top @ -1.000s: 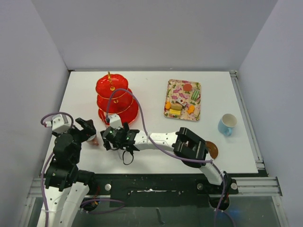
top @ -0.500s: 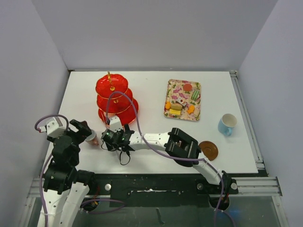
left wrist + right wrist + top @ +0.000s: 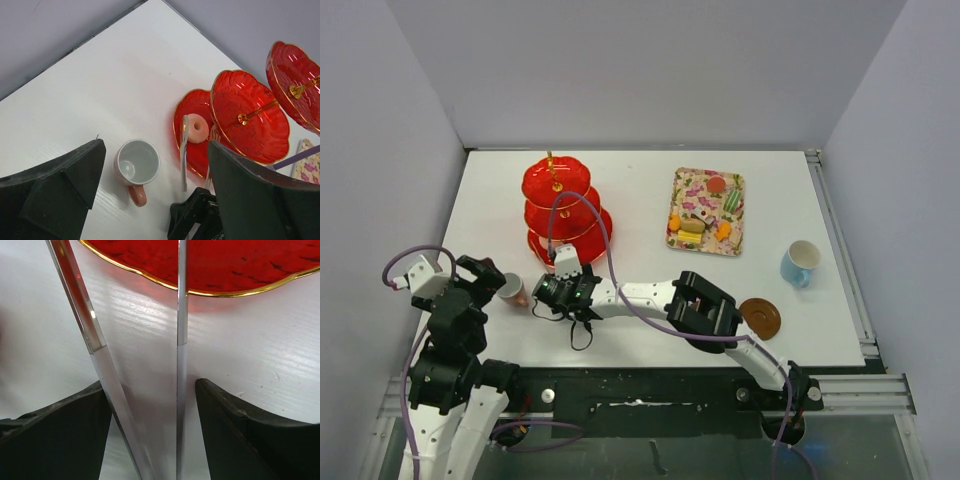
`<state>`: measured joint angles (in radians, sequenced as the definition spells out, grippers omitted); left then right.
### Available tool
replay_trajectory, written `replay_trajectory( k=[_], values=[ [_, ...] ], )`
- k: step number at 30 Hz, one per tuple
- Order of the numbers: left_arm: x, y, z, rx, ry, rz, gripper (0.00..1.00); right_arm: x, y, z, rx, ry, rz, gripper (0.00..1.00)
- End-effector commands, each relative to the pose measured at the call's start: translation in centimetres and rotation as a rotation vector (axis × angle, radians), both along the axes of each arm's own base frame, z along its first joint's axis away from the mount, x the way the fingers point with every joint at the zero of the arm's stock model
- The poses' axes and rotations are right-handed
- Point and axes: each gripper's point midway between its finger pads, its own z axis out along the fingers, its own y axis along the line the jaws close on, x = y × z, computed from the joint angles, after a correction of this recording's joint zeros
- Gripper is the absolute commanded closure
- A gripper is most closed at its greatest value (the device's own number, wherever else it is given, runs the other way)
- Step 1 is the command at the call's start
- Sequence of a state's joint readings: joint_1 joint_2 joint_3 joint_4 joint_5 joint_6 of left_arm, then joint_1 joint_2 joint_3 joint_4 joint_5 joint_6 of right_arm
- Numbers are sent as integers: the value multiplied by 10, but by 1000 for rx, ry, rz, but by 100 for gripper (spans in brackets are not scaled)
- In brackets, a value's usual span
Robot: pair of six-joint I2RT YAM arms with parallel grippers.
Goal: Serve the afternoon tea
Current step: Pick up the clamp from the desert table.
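Evidently loading the red three-tier stand (image 3: pixel 247 117) is the step in hand: the right gripper (image 3: pixel 150 405) is closing around metal tongs (image 3: pixel 184 150), tips beside a pink doughnut (image 3: pixel 198 128) on the bottom tier, while the left gripper (image 3: pixel 488 278) hangs spread just beside the upright pink cup (image 3: pixel 136 164). Next, I judge, the tongs must lift clear of the rim, then fetch another sweet from the patterned tray (image 3: pixel 706 210)
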<state>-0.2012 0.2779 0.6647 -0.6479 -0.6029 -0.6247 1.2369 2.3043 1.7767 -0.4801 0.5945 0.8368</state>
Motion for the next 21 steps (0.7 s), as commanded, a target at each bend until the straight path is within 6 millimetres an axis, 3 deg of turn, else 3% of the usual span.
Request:
replay_trajectory(
  k=[1,6,15,21],
  values=[
    [-3,4,24,-19,-74,21,18,12,-7,-4,-16,-22,-49,38],
    [-2,2,23,-16,-74,9,18,15,-2,20,-5,-60,-23,50],
    [-1,0,23,-15,-72,1,18,14,1,123,158,-149,40,56],
    [0,0,22,-14,-71,-4,18,-4,-6,135,219,-84,108,57]
  ],
)
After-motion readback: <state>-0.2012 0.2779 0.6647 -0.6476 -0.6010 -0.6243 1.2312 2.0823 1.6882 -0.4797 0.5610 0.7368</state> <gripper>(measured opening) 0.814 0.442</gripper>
